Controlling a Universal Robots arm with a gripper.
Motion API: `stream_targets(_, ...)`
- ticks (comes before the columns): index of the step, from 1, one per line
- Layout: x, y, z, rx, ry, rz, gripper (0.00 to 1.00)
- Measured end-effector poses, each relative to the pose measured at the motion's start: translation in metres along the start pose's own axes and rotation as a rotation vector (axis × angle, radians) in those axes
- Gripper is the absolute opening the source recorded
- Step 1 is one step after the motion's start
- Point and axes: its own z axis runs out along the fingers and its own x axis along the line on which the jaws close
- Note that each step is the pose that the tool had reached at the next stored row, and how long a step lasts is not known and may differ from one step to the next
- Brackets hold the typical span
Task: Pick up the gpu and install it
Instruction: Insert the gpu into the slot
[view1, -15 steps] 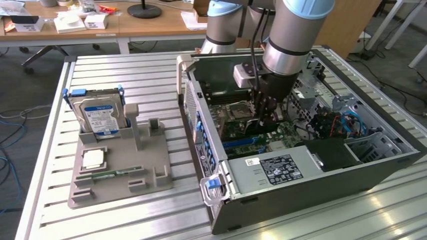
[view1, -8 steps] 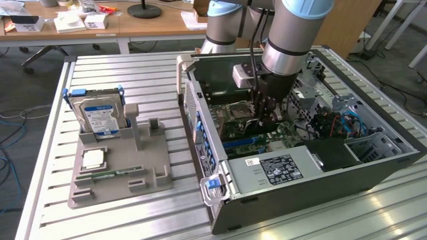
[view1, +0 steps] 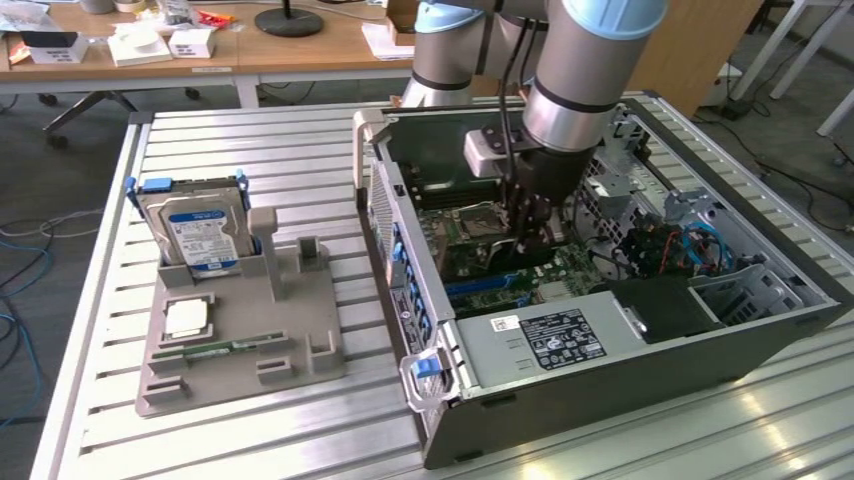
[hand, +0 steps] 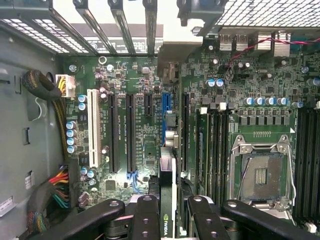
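My gripper (view1: 531, 232) reaches down into the open computer case (view1: 627, 360), over the motherboard (hand: 135, 75). Its black fingers (hand: 148, 215) are shut on the gpu (hand: 168, 175), which I see edge-on in the wrist view, thin and upright, with a logo on its black edge. The card's silver bracket end (hand: 172, 50) points toward the case's rear slot openings. The gpu stands in line with the blue expansion slot (hand: 165, 107); whether it is seated in the slot I cannot tell. In the exterior view the gpu (view1: 527, 258) is a dark shape under the fingers.
Black slots and a white slot (hand: 93, 127) lie beside the blue one. The open processor socket (hand: 260, 172) and cable bundles (hand: 45, 90) are close by. Outside the case, a grey fixture (view1: 234, 340) holds a hard drive (view1: 200, 235) and a green memory stick (view1: 220, 349).
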Motion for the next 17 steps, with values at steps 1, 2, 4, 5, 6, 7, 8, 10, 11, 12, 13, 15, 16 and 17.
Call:
stream_targets(1, 0.0001, 0.0007, 0.0001, 0.0, -0.0001, 0.0, 0.27)
stream_targets(2, 0.0002, 0.0013, 0.0001, 0.0, -0.0001, 0.0, 0.27)
stream_targets(4, 0.0002, 0.0025, 0.0001, -0.0001, 0.0, 0.0, 0.27)
stream_targets(5, 0.0003, 0.0028, 0.0001, -0.0001, 0.0, 0.0, 0.27)
stream_targets(6, 0.0003, 0.0029, 0.0001, 0.0, 0.0, 0.0, 0.27)
stream_targets(7, 0.0003, 0.0031, 0.0001, -0.0001, -0.0001, 0.0, 0.27)
stream_targets(8, 0.0004, 0.0032, 0.0001, -0.0001, 0.0, 0.0, 0.27)
stream_targets(10, 0.0004, 0.0035, 0.0002, -0.0001, 0.0001, 0.0, 0.27)
stream_targets(11, 0.0005, 0.0037, 0.0005, -0.0001, 0.0001, 0.0, 0.27)
stream_targets(12, 0.0005, 0.0039, 0.0007, -0.0001, 0.0001, 0.0, 0.27)
stream_targets(13, 0.0005, 0.0039, 0.0007, -0.0001, 0.0001, 0.0, 0.27)
stream_targets(15, 0.0004, 0.0039, 0.0008, -0.0001, 0.0, 0.0, 0.27)
stream_targets(16, 0.0004, 0.0039, 0.0008, 0.0, 0.0, 0.0, 0.27)
stream_targets(17, 0.0004, 0.0039, 0.0008, -0.0001, 0.0, 0.0, 0.27)
